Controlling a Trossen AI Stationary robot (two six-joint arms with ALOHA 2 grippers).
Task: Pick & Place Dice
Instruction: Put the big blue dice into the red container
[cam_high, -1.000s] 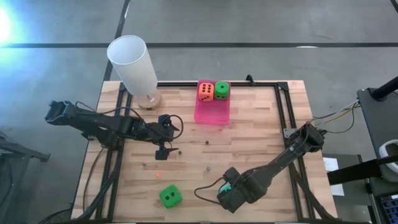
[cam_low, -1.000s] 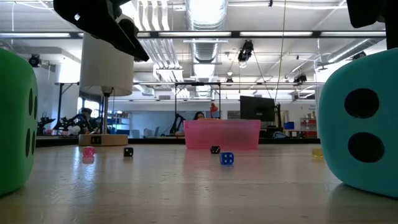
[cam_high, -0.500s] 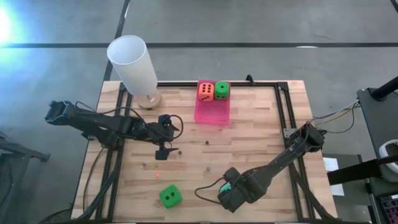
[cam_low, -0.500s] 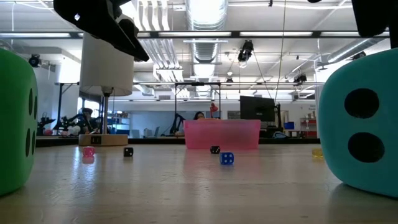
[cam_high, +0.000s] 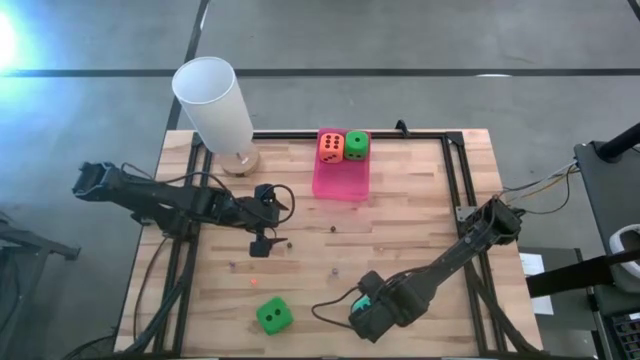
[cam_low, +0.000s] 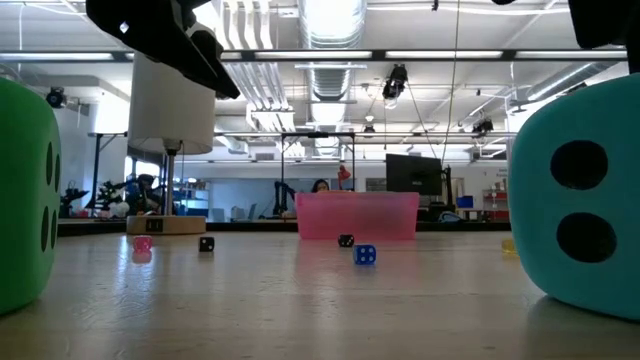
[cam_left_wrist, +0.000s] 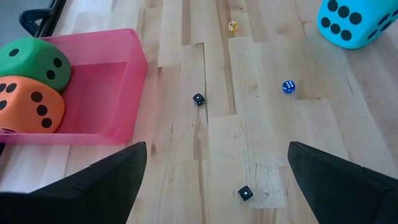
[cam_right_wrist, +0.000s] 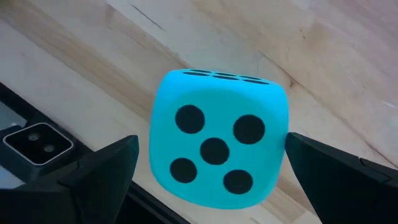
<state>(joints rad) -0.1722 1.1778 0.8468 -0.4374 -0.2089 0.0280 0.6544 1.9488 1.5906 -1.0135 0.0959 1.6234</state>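
A teal die (cam_right_wrist: 217, 146) rests on the wooden table near its near edge. My right gripper (cam_right_wrist: 211, 140) hovers over it, open and pointing down, one finger on either side of the die, and covers most of it in the high view (cam_high: 366, 301). A green die (cam_high: 272, 316) lies left of it on the table. An orange-red die (cam_high: 331, 147) and another green die (cam_high: 357, 145) sit in the far end of the pink tray (cam_high: 341, 182). My left gripper (cam_high: 261, 241) waits open above the table's middle left, holding nothing.
A white lamp (cam_high: 215, 105) stands at the table's far left corner. Several tiny dice lie scattered on the table's middle, among them a blue one (cam_left_wrist: 288, 87) and a black one (cam_left_wrist: 198, 99). A black frame (cam_high: 455, 165) runs along the far and right sides.
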